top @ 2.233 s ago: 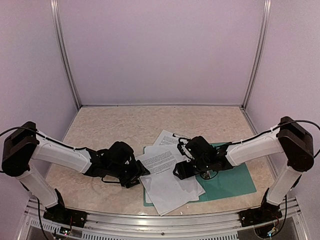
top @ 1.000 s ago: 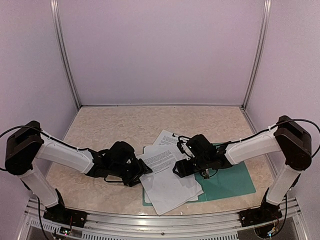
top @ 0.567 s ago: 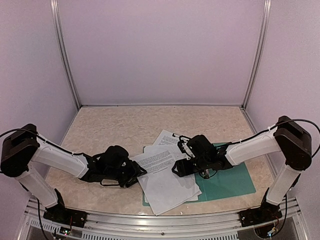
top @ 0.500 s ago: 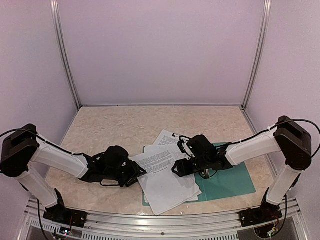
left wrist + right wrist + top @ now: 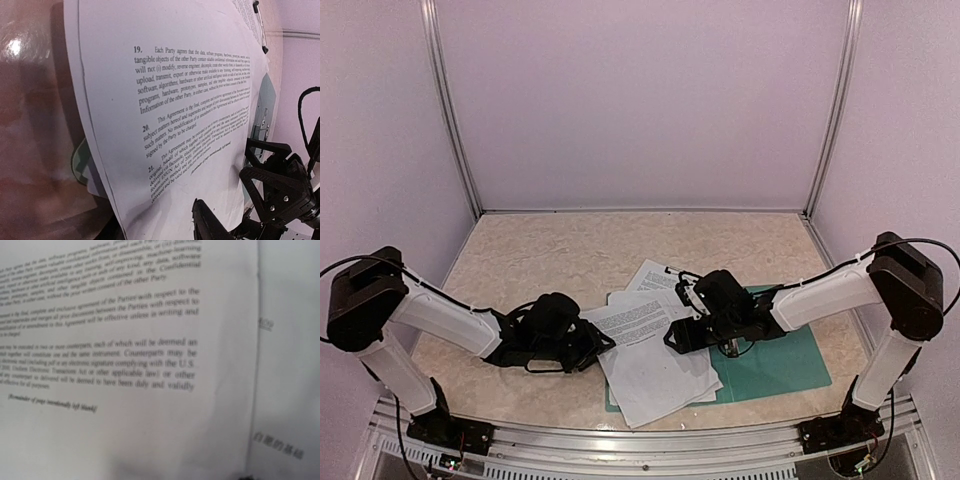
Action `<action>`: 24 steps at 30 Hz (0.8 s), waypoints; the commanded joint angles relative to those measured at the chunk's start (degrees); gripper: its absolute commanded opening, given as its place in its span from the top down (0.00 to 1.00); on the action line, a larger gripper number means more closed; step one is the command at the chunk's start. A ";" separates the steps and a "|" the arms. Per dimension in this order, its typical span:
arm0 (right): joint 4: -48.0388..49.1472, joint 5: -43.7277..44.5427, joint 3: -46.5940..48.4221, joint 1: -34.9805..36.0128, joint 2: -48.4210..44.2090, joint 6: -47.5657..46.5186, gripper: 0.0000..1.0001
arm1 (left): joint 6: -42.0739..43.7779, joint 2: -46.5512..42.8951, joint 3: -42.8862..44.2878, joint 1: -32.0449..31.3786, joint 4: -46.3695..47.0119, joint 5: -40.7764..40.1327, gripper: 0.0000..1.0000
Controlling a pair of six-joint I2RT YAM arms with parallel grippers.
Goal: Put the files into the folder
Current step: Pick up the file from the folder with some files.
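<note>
The files [image 5: 650,370] lie in a messy pile on the green folder [image 5: 790,365], near the front of the speckled tan table [image 5: 570,260] with pale purple walls [image 5: 640,100] around. The left gripper [image 5: 602,341] is at the pile's left edge and the right gripper [image 5: 678,340] is on top. I cannot tell if the left is spread or pinching; the right is partly open.

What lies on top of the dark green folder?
White printed files cover the left part of the folder, with the right gripper over them; its right part is bare. Anything beneath the sheets is hidden.
</note>
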 commanded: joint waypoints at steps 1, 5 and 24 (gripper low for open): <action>-1.75 -1.14 -1.69 0.62 0.73 0.83 0.35 | 1.24 0.36 -0.56 0.05 3.50 -0.43 0.64; -1.57 -1.23 -1.78 0.64 0.94 0.88 0.36 | 1.83 -0.11 -0.48 -0.04 3.69 -0.34 0.70; -3.86 -0.14 -0.99 0.71 -0.79 -0.28 0.32 | 6.69 -3.77 3.95 0.10 -4.05 -0.99 1.00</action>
